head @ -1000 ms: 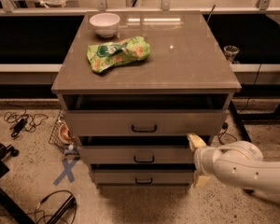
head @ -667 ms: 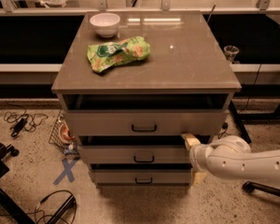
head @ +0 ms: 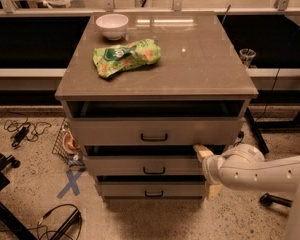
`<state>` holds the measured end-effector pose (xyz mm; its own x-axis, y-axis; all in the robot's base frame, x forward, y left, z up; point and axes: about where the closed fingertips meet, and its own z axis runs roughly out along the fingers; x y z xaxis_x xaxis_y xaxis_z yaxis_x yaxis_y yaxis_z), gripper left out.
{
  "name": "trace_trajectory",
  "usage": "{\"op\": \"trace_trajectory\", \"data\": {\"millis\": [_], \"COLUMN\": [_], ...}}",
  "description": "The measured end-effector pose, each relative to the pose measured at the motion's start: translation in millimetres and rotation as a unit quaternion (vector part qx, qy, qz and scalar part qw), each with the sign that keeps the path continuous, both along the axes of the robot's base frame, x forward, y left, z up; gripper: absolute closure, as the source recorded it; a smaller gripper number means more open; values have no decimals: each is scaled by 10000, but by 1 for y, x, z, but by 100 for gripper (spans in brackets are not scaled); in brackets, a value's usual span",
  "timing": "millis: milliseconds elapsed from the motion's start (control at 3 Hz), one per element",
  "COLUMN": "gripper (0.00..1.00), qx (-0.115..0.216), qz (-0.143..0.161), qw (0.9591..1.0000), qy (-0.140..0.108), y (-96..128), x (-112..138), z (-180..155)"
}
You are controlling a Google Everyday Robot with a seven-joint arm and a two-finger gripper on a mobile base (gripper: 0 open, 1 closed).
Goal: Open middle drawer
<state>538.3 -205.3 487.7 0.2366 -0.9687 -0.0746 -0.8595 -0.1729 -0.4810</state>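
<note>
The middle drawer [head: 125,166] is the second of three grey-tan drawers in the cabinet, with a small black bar handle [head: 154,170]. My gripper [head: 208,170] is at the right end of its front, on a white arm [head: 260,171] coming in from the right. Its two tan fingers are spread apart: the upper fingertip [head: 202,151] sits just above the drawer front's right end, and the lower fingertip [head: 213,190] sits below it, beside the lowest drawer. It holds nothing. A dark gap shows above the middle drawer's front.
The taller top drawer [head: 155,131] and the slim lowest drawer [head: 152,189] have the same handles. On the cabinet top [head: 200,64] lie a white bowl [head: 112,25] and a green snack bag [head: 126,57]. Cables [head: 22,130] and a blue tape cross [head: 71,182] are on the floor at left.
My arm has moved slightly left and down, keeping the gripper at the right end of the middle drawer's front. The drawers have not moved.
</note>
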Motion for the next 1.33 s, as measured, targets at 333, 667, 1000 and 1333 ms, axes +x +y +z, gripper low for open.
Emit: {"op": "trace_trajectory", "data": {"millis": [333,667,1000,1333], "gripper": [0,18,22,1], "qx": [-428,-415,-409,-408], "qz": [297,340,341,345], "qw": [9981,9964,9962,9962], "qy": [335,654,686,693], "y": [1,3,3,4], "x": [-6,-30,-33,-33], "z": [-28,-58,-61,-62]}}
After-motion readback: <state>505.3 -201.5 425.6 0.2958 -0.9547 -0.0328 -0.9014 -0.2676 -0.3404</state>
